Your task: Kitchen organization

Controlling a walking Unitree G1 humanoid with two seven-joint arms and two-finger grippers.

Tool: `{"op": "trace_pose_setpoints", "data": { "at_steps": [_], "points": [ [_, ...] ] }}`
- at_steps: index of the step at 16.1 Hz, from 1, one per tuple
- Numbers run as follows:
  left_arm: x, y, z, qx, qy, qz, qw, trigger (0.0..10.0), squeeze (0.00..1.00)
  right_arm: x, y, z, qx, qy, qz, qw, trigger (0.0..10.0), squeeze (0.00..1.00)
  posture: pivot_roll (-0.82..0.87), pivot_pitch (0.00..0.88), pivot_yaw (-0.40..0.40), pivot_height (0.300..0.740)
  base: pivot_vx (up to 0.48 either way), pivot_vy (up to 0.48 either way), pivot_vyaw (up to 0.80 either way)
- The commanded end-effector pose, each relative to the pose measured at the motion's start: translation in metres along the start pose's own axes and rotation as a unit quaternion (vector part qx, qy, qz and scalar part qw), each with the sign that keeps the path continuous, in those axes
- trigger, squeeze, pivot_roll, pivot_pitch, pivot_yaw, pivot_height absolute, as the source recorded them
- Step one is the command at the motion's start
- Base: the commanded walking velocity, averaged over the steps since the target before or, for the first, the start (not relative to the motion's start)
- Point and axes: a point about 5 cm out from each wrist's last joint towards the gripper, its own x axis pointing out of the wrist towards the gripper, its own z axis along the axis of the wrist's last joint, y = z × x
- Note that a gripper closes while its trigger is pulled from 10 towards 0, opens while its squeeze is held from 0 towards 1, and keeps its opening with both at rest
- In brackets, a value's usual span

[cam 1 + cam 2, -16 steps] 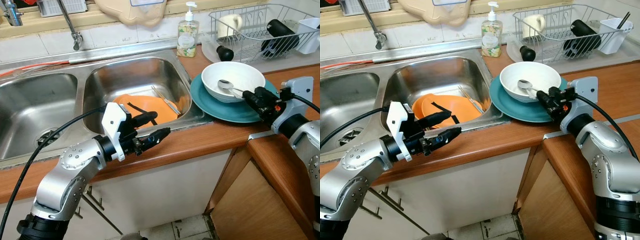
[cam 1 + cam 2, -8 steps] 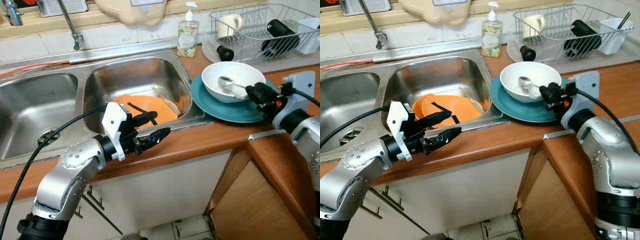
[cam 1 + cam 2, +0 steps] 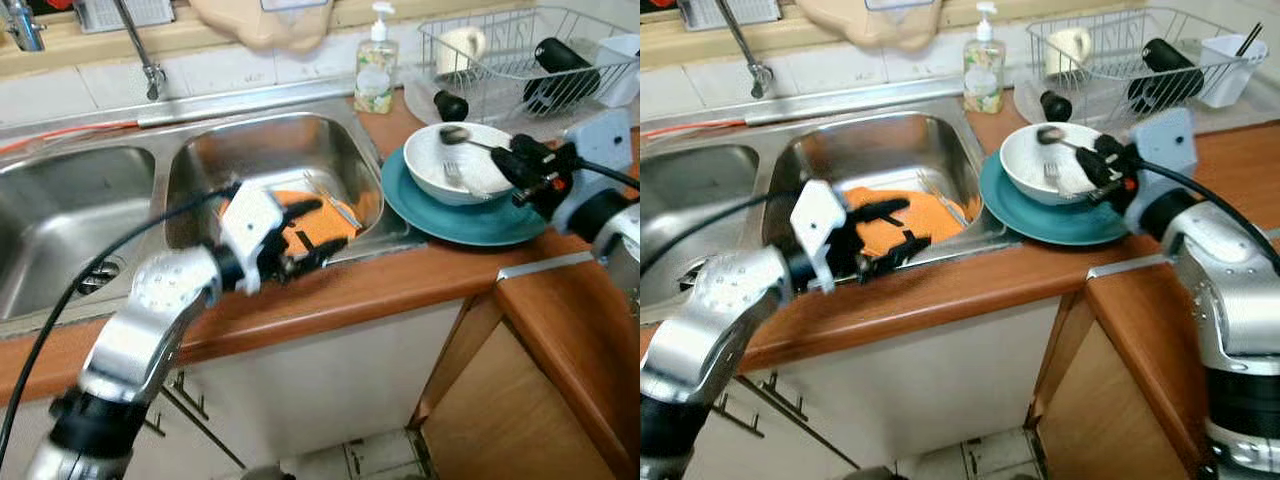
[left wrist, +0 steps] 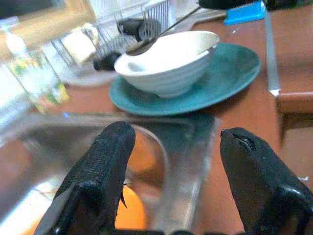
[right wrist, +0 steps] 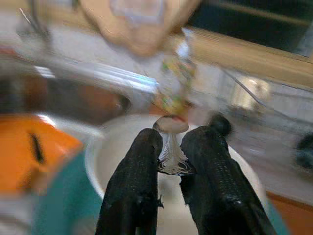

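Observation:
My right gripper is shut on the handle of a metal spoon and holds it just above the white bowl. In the right wrist view the spoon is pinched between the two black fingers. A fork lies inside the bowl, which stands on a teal plate on the wooden counter. My left gripper is open and empty at the front rim of the right sink basin, above orange plates. In the left wrist view its fingers spread wide toward the bowl.
A wire dish rack at the back right holds a mug and a dark bottle. A soap bottle stands behind the sink, a faucet over it. The left basin lies further left.
My right gripper has lifted the spoon up out of the bowl, and a fork now shows inside. The left gripper has turned a little by the sink rim.

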Motion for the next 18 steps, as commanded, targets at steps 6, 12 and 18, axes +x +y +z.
{"op": "trace_pose_setpoints", "data": {
  "at_steps": [6,12,18],
  "points": [
    [0.011,0.027,0.020,0.148,-0.031,0.077,0.985,10.0,0.00,0.016,0.056,0.037,0.043,-0.082,0.146,0.985,0.0,0.00,-0.03,0.000,0.089,0.740,0.000,0.000,0.00],
    [0.010,0.044,0.032,0.245,-0.067,0.138,0.957,10.0,0.00,0.028,0.091,0.052,0.059,-0.099,0.228,0.967,0.0,0.00,-0.01,0.000,0.067,0.740,0.000,0.000,0.00],
    [0.016,0.048,0.027,0.297,-0.056,0.139,0.943,0.0,0.00,0.031,0.102,0.060,0.062,-0.108,0.257,0.958,0.0,0.00,-0.01,0.000,0.068,0.740,0.000,0.000,0.00]
  ]
}}
